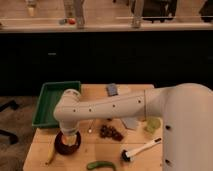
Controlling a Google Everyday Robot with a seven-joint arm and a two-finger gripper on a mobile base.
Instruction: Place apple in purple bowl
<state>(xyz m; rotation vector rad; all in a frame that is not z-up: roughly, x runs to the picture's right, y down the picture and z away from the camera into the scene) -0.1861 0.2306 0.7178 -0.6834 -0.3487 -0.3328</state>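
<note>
Nearest the front edge of the pale wooden table (92, 150), to the right of the purple bowl (67, 145), lies a long green vegetable (100, 165), partly cut off by the bottom border. Farther right of the bowl is a white-handled brush (141, 149) with a dark head. Just left of the bowl, a banana (51, 156) shows as a thin yellow strip. The bowl sits near the table's left front corner, and my pincer (68, 137) points straight down into it. My thick white wrist hides it, but it is shut, though I cannot tell whether it is clamped on anything. A pale yellow-orange patch directly over the bowl, under my wrist, I take for the apple (69, 133); whether it touches the bowl I cannot tell. Right of the bowl and a little beyond it is a dark grape bunch (111, 132), and farther right a pale green cup (152, 124) stands beside my white body. My arm (110, 106) crosses the table above these things and covers much of the middle. Beyond the bowl, a green tray (52, 102) fills the table's far left corner. A small blue-grey object (112, 89), too blurred to name, lies at the far edge, right of the tray. Behind the table stands a row of dark cabinets (110, 60) under a light counter (105, 26), with small red and blue things (67, 21) on it.
</note>
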